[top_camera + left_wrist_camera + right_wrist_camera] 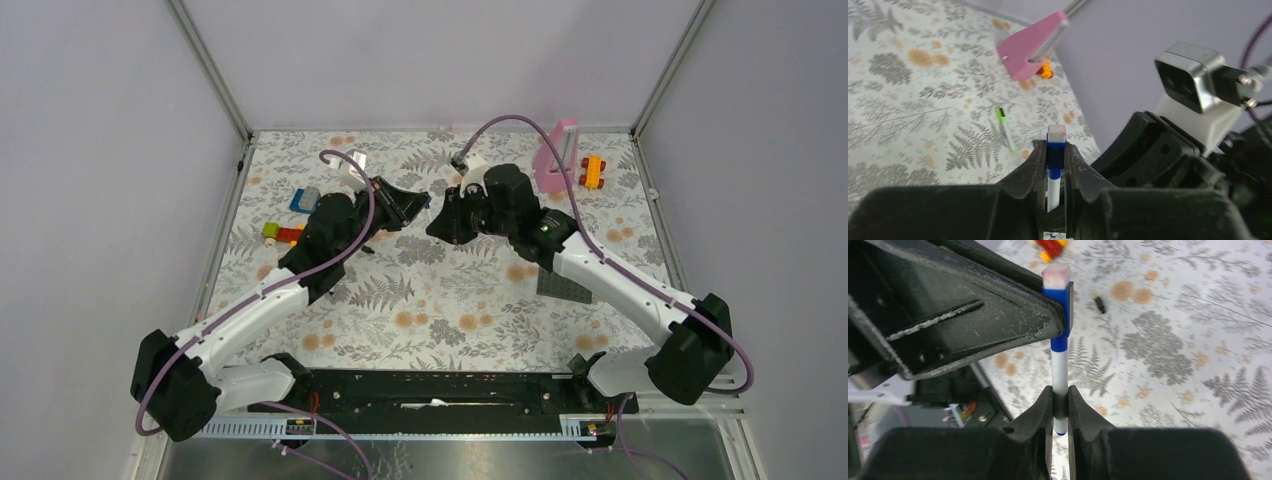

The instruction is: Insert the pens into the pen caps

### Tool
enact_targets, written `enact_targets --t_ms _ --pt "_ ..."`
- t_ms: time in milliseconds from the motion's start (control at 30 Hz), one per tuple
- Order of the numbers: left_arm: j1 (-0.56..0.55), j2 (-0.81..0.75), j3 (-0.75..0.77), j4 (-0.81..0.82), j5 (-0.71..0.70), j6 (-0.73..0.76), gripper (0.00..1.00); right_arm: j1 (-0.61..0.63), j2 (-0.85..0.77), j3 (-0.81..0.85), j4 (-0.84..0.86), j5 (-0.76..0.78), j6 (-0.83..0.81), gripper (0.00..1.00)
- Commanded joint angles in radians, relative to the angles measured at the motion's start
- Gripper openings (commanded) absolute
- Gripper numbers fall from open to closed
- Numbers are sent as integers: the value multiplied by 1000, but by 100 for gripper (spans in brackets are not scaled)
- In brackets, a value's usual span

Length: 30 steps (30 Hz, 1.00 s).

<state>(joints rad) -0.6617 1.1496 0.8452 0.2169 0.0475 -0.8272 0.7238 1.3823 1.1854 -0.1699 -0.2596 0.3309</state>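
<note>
1. Gripping the blue cap (1056,150), the left gripper (1055,161) is pressing both fingers tightly on its sides at the lower middle of the left wrist view. The white end of the cap is sticking out above the fingertips.
2. The right gripper (1060,407) is clamping the white barrel of the blue pen (1060,371) at the lower middle of the right wrist view. The pen is pointing up the frame and its blue front part is entering the cap. How deep it is sitting inside, I cannot tell, because the cap is covering it.
3. In the top view both grippers are meeting at the upper middle, above the flowered table (450,300). Pen and cap are hiding between the black fingers there.
4. A green pen (1006,129) is lying flat on the table, left of centre in the left wrist view. It is too small to tell whether the green end is a cap.
5. A black cap (1099,304) is lying on the table, blurred, right of centre near the top of the right wrist view.
6. A pink piece (1033,45) is half covering an orange brick (1046,70).
</note>
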Motion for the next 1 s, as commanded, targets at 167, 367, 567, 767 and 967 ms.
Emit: enact_targets --t_ms 167,367,567,767,967 --pt "-76 -74 -97 -6 458 10 0 -176 -159 -71 745 -427 231 0" --pt "-76 -151 -116 28 534 62 0 -246 -174 -136 1051 -690 477 0" --pt "-76 -193 -136 43 624 112 0 -246 -96 -132 1430 -828 775 0" --pt "-76 -211 -147 45 640 114 0 -245 -50 -105 1566 -855 888 0" --pt "-76 -208 -158 62 615 92 0 -245 -104 -111 1193 -783 622 0"
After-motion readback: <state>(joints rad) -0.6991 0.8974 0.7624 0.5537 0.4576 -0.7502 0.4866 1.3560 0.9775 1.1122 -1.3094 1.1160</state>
